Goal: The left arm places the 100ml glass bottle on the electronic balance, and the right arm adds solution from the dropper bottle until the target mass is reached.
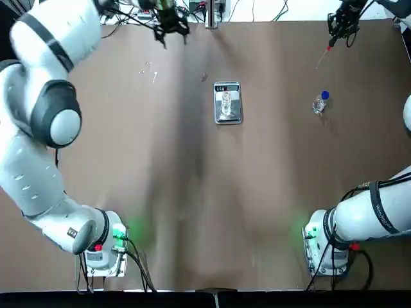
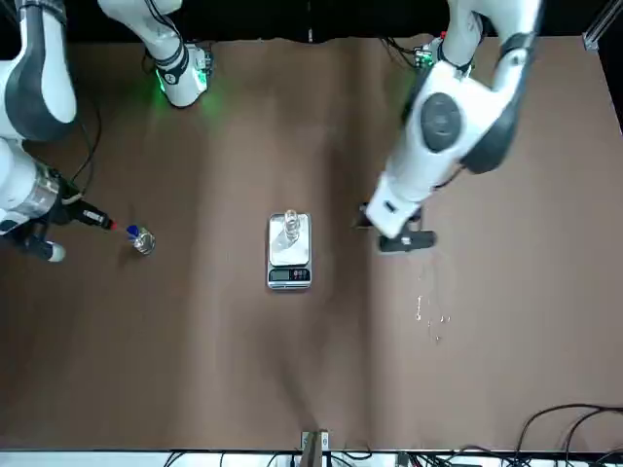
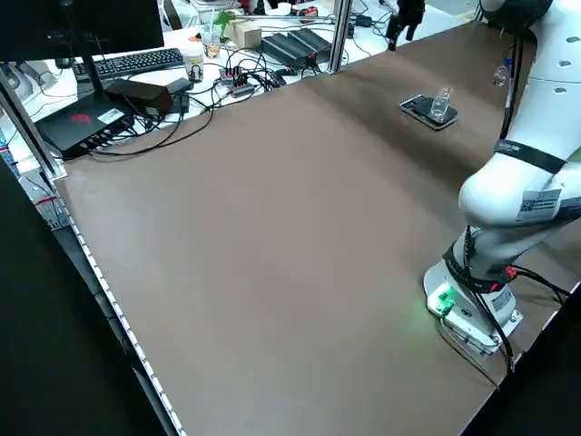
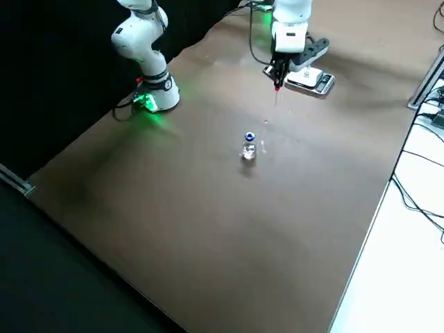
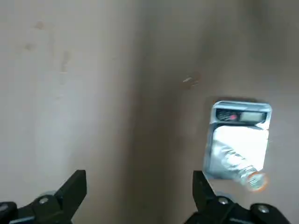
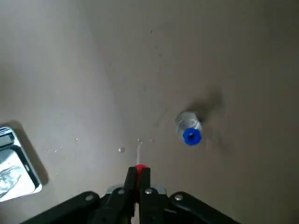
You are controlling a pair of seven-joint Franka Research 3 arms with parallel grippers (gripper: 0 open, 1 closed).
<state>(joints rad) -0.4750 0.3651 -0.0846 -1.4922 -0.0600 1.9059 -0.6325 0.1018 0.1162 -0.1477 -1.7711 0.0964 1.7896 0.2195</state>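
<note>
The electronic balance [image 1: 228,116] lies mid-table with the 100ml glass bottle [image 1: 226,101] standing on its pan. They also show in the front view as balance [image 2: 289,276] and bottle [image 2: 290,229]. My left gripper [image 5: 140,186] is open and empty, raised beyond and to the left of the balance [image 5: 240,122]. The dropper bottle [image 1: 320,102] with its blue collar stands alone on the table at the right. My right gripper [image 6: 139,179] is shut on the red-topped dropper [image 6: 139,161], held in the air beyond that bottle [image 6: 189,129]. The dropper's thin tube points down toward the table.
Small droplets or flecks [image 1: 151,72] lie on the brown table left of the balance. Cables, a keyboard and boxes [image 3: 227,54] crowd the bench past the far edge. A metal post [image 1: 210,13] stands at the far edge's middle.
</note>
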